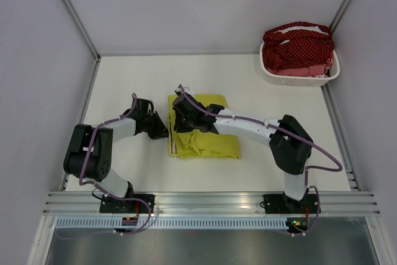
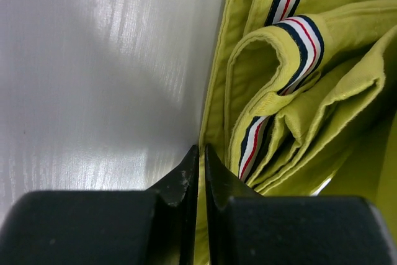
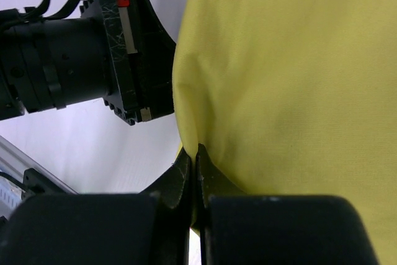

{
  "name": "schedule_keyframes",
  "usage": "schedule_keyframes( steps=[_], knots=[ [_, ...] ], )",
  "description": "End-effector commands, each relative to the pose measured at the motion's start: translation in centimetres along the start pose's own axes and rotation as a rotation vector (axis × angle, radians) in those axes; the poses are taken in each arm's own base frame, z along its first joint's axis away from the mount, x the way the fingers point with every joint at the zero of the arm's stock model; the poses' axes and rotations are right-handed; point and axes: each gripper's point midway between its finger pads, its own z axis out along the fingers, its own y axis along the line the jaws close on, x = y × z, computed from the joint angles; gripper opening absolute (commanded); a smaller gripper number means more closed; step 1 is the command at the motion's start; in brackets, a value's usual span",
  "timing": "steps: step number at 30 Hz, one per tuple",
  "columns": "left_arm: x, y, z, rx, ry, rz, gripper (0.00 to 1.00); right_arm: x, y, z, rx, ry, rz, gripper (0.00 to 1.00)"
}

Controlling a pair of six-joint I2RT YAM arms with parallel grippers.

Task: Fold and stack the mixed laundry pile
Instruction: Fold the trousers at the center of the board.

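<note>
**A:** Where is the yellow-green garment (image 1: 214, 144) found?

**B:** It is laid crumpled at the middle of the white tabletop (image 1: 136, 79). In the top view its upper part is covered by the right arm. Its navy, white and red striped band (image 2: 296, 35) is made out best in the left wrist view, curled among the folds.

**A:** How are the left fingers (image 2: 180, 184) set?

**B:** They are drawn almost together at the garment's left edge. A thin hem appears to be pinched in the slit, though the contact is partly hidden by the tips.

**A:** And the right fingers (image 3: 177, 178)?

**B:** They are closed, with a pucker of yellow cloth nipped at the tips.

**A:** What else is seen?

**B:** A dark red white-dotted cloth (image 1: 296, 48) and a salmon-pink piece (image 1: 307, 71) are held in the white perforated plastic basket (image 1: 273, 76) at the far right corner. Whatever lies beneath them is hidden.
</note>
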Motion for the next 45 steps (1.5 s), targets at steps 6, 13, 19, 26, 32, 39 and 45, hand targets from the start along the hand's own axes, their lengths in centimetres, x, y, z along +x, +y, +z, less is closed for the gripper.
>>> schedule_keyframes(
  steps=[6, 13, 19, 26, 32, 39, 45],
  knots=[
    [-0.5, 0.6, -1.3, -0.081, -0.063, -0.035, 0.18, 0.4, 2.8, 0.9, -0.053, -0.022, 0.05, 0.04],
    [-0.3, 0.9, -1.5, -0.09, -0.069, -0.041, 0.18, 2.8, 3.0, 1.8, -0.037, 0.029, 0.041, 0.07],
    [-0.4, 2.1, -2.5, -0.171, -0.099, -0.061, 0.34, 2.5, 3.8, 1.6, -0.06, 0.023, 0.026, 0.4],
    [-1.7, 3.1, -7.5, -0.34, -0.216, -0.115, 0.71, -1.1, 6.4, -4.0, -0.174, -0.081, -0.037, 0.71],
    [-2.2, 2.3, -11.9, -0.376, -0.301, -0.138, 1.0, -4.3, 3.5, -10.3, -0.123, -0.24, -0.035, 0.98],
    [-1.4, -6.8, -13.4, -0.094, -0.249, 0.049, 1.0, -9.7, -6.6, -13.4, -0.034, -0.369, 0.053, 0.98],
    [5.2, -14.9, -9.9, 0.155, -0.053, 0.31, 1.0, -11.1, -10.5, -8.9, -0.058, -0.267, 0.077, 0.98]
  ],
)
